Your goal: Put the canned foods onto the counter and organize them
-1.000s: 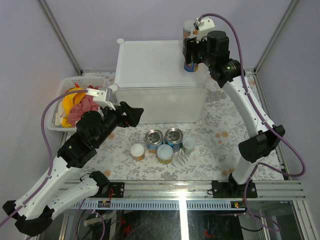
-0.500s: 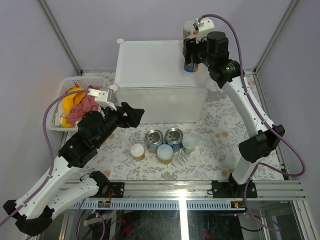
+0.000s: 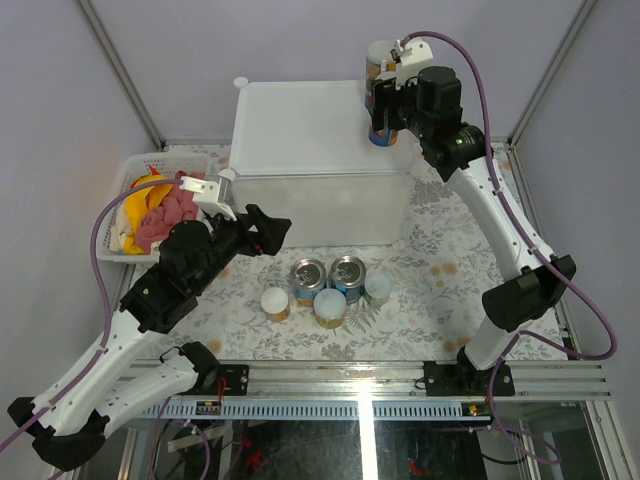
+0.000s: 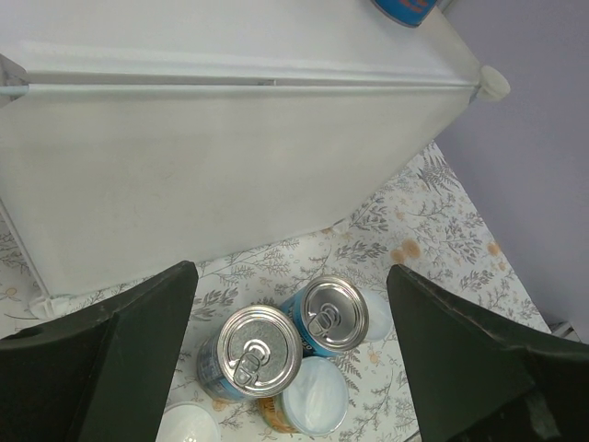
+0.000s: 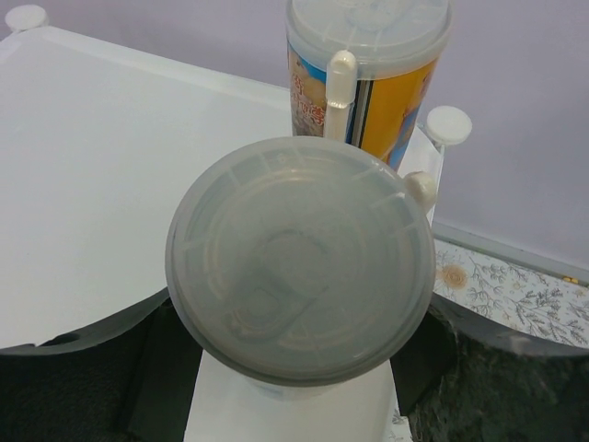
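The counter [image 3: 300,130] is a big white box at the back. One tall slim canister [image 3: 378,55] stands at its far right corner. My right gripper [image 3: 381,112] is shut on a second tall canister [image 3: 381,137], upright at the counter's right edge; the right wrist view shows its pale lid [image 5: 299,258] between my fingers [image 5: 87,373], in front of the other canister [image 5: 368,69]. My left gripper [image 3: 266,229] is open and empty, above two blue steel cans [image 4: 260,350] [image 4: 336,315] and three small white-lidded jars [image 3: 275,302] [image 3: 330,305] [image 3: 377,290] on the table.
A white mesh basket [image 3: 140,160] with a yellow cloth and a pink cloth [image 3: 168,218] stands left of the counter. The table has a floral cover [image 3: 450,260]. Frame posts and grey walls close the back and sides.
My right wrist has barely moved, with the canister still in it. My left arm has edged slightly to the right. The cans on the table have not moved.
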Motion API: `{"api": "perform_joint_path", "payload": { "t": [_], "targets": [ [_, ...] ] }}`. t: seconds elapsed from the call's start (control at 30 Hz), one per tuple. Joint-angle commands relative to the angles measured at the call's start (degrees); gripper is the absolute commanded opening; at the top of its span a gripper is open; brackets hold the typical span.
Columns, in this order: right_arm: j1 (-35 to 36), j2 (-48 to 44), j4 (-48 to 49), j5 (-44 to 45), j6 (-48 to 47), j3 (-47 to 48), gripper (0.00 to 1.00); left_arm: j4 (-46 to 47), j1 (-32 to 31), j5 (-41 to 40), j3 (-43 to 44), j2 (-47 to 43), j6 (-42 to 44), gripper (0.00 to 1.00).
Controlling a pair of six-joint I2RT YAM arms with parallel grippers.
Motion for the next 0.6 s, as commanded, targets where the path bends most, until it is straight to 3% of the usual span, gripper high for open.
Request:
{"api": "perform_joint_path", "payload": {
  "t": [0.0, 0.27, 0.57],
  "targets": [
    [-0.19, -4.62, 6.43, 0.86, 0.67, 1.63, 0.77, 2.87, -0.22, 1.13, -0.7, -0.05, -0.32, 0.84],
    [-0.19, -4.41, 5.69, -0.27, 0.87, 2.88, 0.86, 2.87, -0.22, 1.42, -0.98, 0.02, -0.92, 0.86],
    [-0.21, -4.62, 6.48, -1.13, 0.96, 3.15, 0.87, 2.7, -0.22, 1.41, -1.21, -0.09, -1.2, 0.86]
  ]
}}
